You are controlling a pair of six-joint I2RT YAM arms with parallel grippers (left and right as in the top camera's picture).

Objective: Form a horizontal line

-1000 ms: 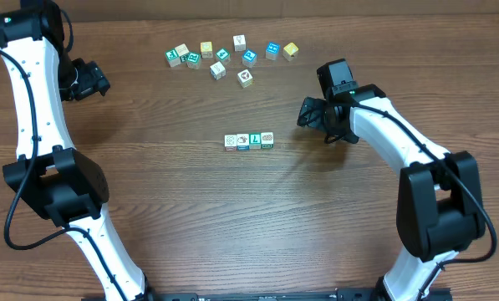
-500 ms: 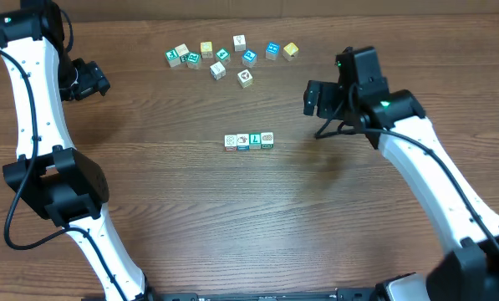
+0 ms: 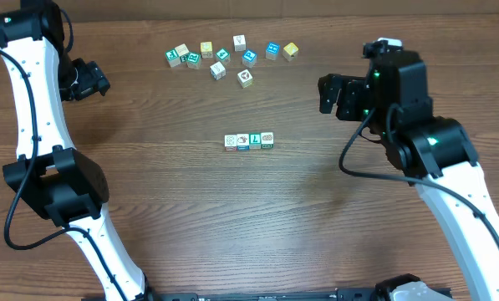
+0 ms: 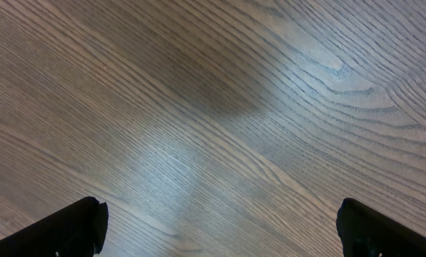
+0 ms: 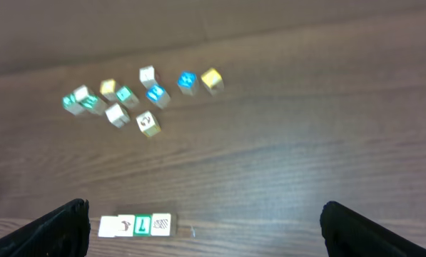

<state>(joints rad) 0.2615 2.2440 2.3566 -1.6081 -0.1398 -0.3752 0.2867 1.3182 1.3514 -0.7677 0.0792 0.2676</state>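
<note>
The horizontal line point(image 3: 249, 141) is a short row of tiny whitish cubes, edge to edge, at the table's middle. It also shows low left in the right wrist view point(image 5: 135, 225). My right gripper point(image 3: 334, 94) hangs open and empty above the table, well right of the line and raised; in its own view its fingers point(image 5: 205, 232) spread wide, with nothing between them. My left gripper point(image 3: 94, 81) is at the far left, far from the line. Its view shows open fingers point(image 4: 220, 228) over bare wood.
A loose cluster of several similar cubes point(image 3: 224, 57) lies scattered near the table's back edge, also in the right wrist view point(image 5: 138, 96). The wooden table point(image 3: 174, 217) surrounds the line. The arms' bases stand at the front left and front right.
My right arm has lifted and drawn back to the right, away from the line. The line, the cluster and the left arm have not moved.
</note>
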